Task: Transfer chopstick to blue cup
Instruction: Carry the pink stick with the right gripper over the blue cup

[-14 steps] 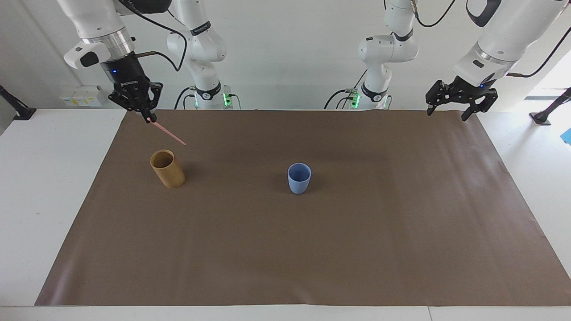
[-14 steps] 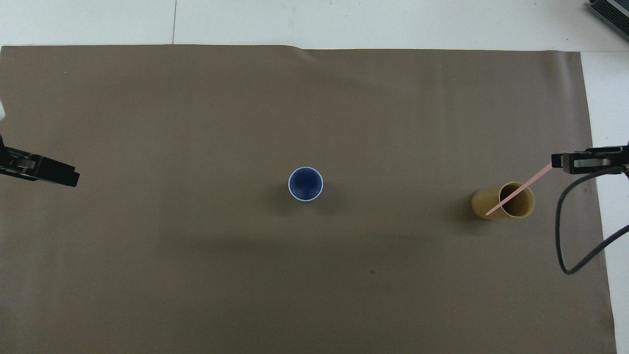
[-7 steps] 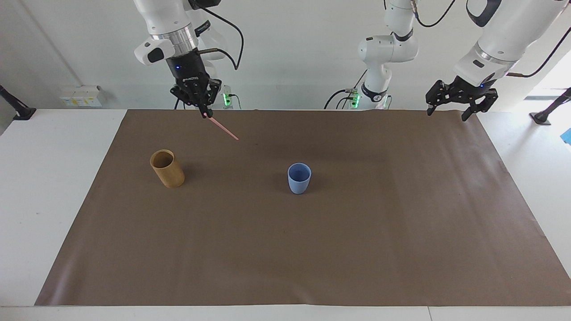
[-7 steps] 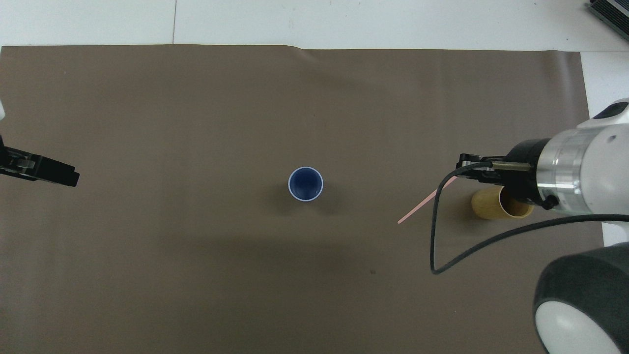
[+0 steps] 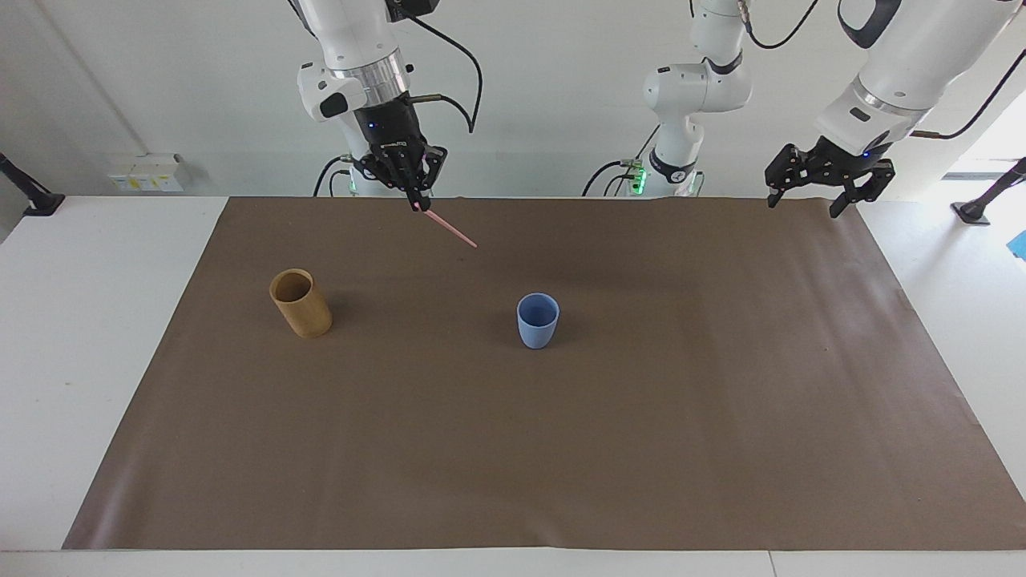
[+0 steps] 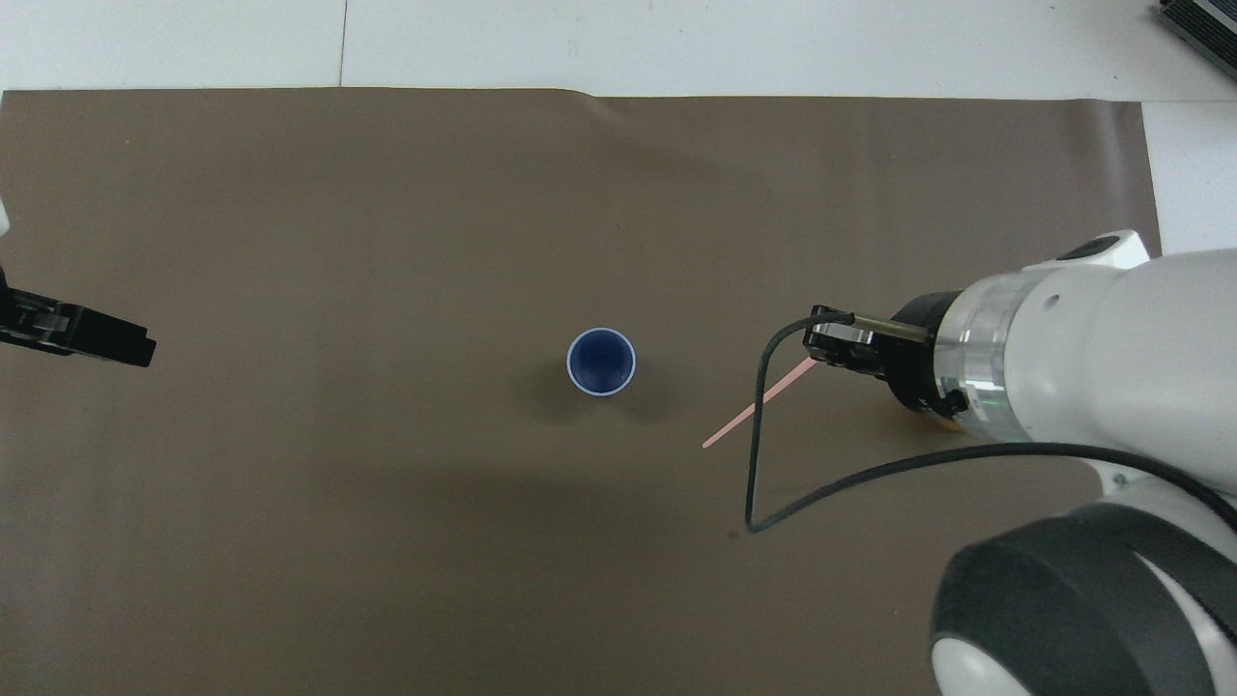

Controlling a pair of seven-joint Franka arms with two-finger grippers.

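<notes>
Now the right arm's black two-finger hand is up in the air, pinched tight on the top end of the thin, straight, pale pink chopstick. The stick slants down and away from the hand, over the brown paper mat that covers the white worktop. Its low tip points toward the small light-blue cup with no handle, but it is not over the cup yet. In the overhead view the tip hangs over bare mat between the cup and the tall tan bamboo-like round holder. The cup stands upright in the middle of the mat, and it looks empty.

The left arm's black two-finger hand waits up in the air with its fingers spread apart, over the mat at its own end of the worktop. It holds nothing.

What could go wrong? I think the slant is the big worry. The hand holds only the very end of the stick, so the low tip sits well off to one side of the hand. If the arm lines up the hand with the cup and not the tip, the tip could miss the small mouth or hit the rim. The cup looks light, so a bump might tip it over. If the stick is let go too high or too slanted, it might bounce out onto the mat. A thin stick held by one end might also slip or swing.
</notes>
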